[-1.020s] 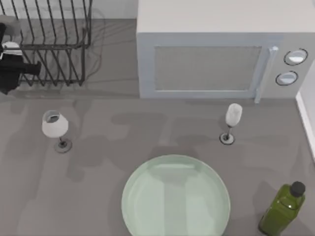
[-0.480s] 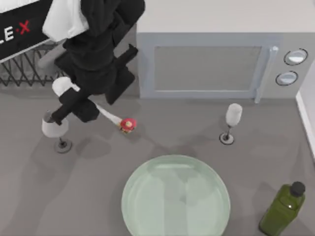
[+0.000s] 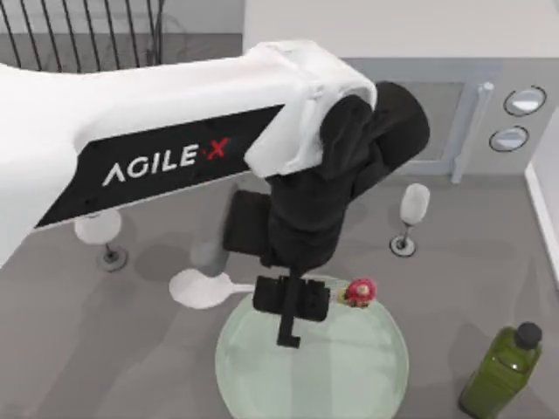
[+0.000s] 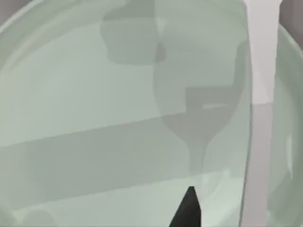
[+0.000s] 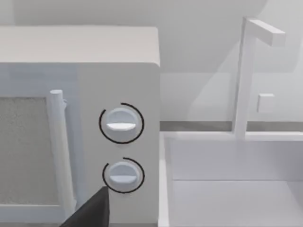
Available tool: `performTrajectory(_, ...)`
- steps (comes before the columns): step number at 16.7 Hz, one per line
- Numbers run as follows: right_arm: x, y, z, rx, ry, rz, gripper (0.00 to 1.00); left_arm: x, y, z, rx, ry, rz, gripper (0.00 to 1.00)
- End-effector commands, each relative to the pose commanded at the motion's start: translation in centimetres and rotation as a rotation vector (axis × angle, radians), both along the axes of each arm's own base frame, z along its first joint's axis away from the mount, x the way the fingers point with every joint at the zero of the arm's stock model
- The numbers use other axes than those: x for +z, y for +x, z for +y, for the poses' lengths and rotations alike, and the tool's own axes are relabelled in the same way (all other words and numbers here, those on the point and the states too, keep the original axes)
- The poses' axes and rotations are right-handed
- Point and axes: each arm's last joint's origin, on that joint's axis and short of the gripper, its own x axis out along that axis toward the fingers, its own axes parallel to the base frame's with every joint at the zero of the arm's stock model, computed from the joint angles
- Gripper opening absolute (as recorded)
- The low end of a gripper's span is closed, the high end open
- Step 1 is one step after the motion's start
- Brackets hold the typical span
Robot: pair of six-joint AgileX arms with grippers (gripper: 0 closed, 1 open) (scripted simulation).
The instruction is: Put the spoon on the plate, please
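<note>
Though gripped, spoon (image 3: 210, 287) across left claw (image 3: 291, 305).

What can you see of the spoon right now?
The spoon is small, white and smooth, like plastic. Its oval bowl sits past the plate's left edge; the thin handle runs right across the plate's far rim to a red-pink knob. The left gripper covers its middle from above, apparently holding it. Whether it touches the plate cannot be told. In the left wrist view, the handle is a pale strip across the plate.

The plate (image 3: 349, 375) lies open below; a wine glass (image 3: 410, 218) stands beyond it, a green bottle (image 3: 502, 371) to its right.
</note>
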Motion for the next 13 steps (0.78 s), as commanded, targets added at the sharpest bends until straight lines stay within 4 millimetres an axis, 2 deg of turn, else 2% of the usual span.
performTrajectory(2, 0.0, 0.0, 0.0, 0.0, 0.0, 0.0, 1.0, -1.0, -1.5, -1.4, 0.068, 0.013, 0.011, 0.0)
performTrajectory(5, 0.0, 0.0, 0.0, 0.0, 0.0, 0.0, 1.0, -2.2, -2.8, -2.5, 0.125, 0.035, 0.02, 0.0)
performTrajectory(13, 0.0, 0.0, 0.0, 0.0, 0.0, 0.0, 1.0, -2.2, -2.8, -2.6, 0.136, 0.032, 0.016, 0.0)
